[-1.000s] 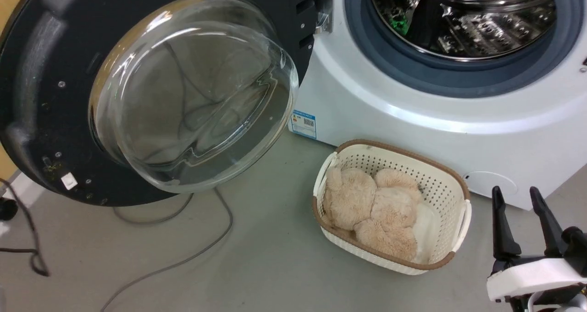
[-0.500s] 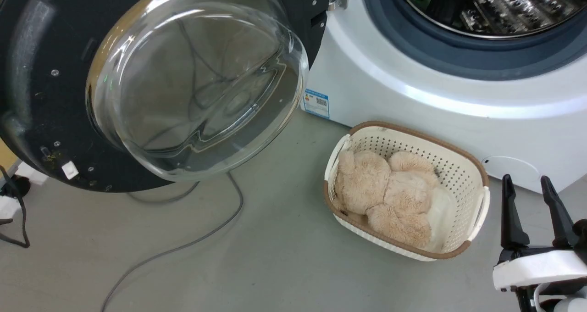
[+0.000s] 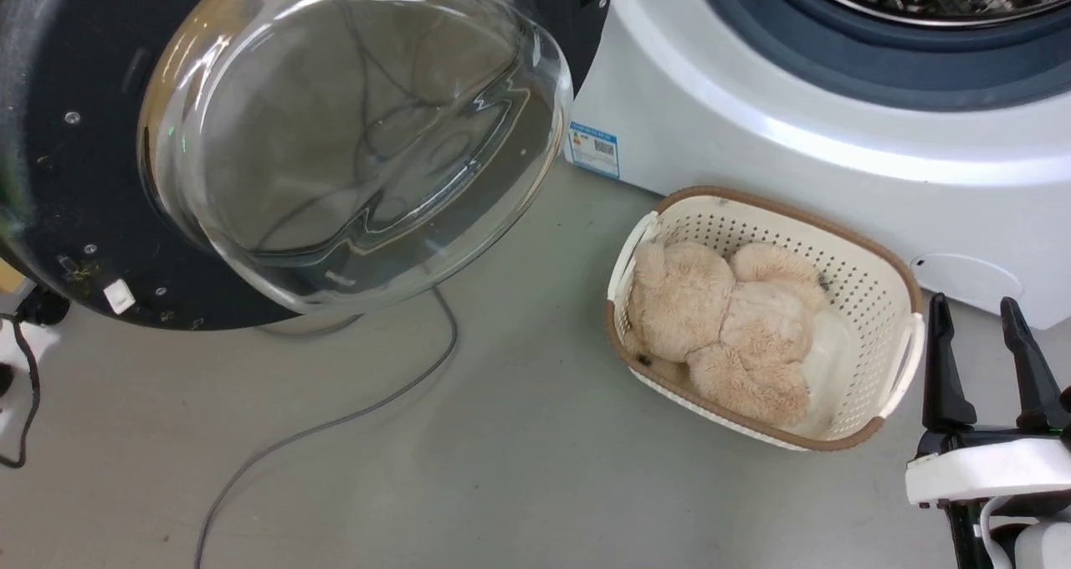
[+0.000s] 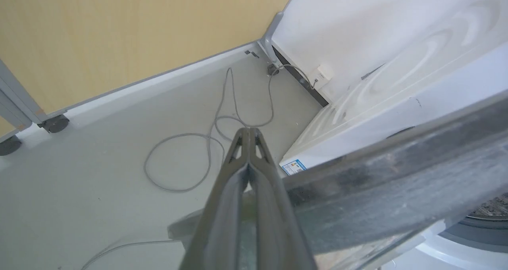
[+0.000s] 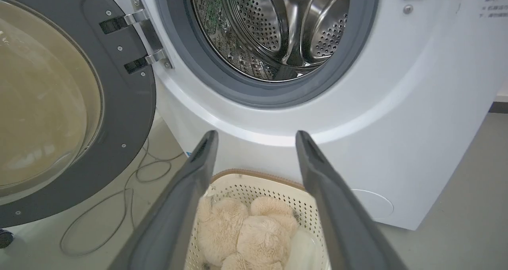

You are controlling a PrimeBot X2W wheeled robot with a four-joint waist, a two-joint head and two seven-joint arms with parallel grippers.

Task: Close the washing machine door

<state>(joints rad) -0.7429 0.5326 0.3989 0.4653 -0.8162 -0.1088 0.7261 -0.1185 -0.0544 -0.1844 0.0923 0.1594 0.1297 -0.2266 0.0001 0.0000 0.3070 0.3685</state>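
Swinging the washing machine door (image 3: 50, 176): rigid, slick.
Push its rim beside your clenched left end effector (image 4: 248, 133); right end effector (image 3: 973, 301) released.

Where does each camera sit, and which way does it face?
Head view: on the head, facing down at the open washing machine door and basket; right pincer at lower right.
Left wrist view: on that wrist, along the shut left pincer toward a floor cable and the door's edge.
Right wrist view: on that wrist, past the open right pincer toward the steel drum.
Shared: head and right wrist views both show door and basket.
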